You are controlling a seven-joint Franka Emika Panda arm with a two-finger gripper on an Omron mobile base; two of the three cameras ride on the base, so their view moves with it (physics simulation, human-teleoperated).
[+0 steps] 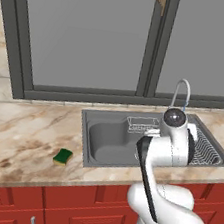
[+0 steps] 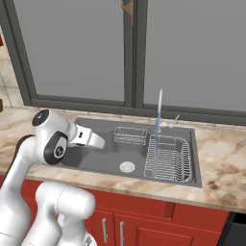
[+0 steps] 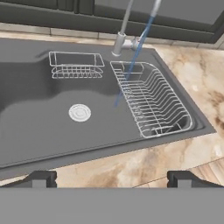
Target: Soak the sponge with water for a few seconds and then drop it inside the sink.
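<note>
The sponge [image 1: 63, 156], green on top with a yellow edge, lies flat on the marble counter just left of the sink [image 1: 107, 143]. Water [image 2: 157, 120] runs in a thin blue stream [image 3: 133, 61] from the silver gooseneck faucet [image 1: 181, 92] down into the dark grey basin [image 3: 35, 118]. My gripper [image 2: 101, 142] hangs above the left part of the sink [image 2: 103, 161], well apart from the sponge. In the hand view its fingertips [image 3: 41, 178] stand wide apart over the front rim, open and empty.
A ribbed wire dish rack [image 3: 151, 100] takes up the sink's right section, and a small wire basket [image 3: 75, 64] sits at the back. The round drain [image 3: 79, 112] lies mid-basin. A window frame [image 1: 156, 44] rises behind the counter. Red cabinets [image 1: 84, 216] are below.
</note>
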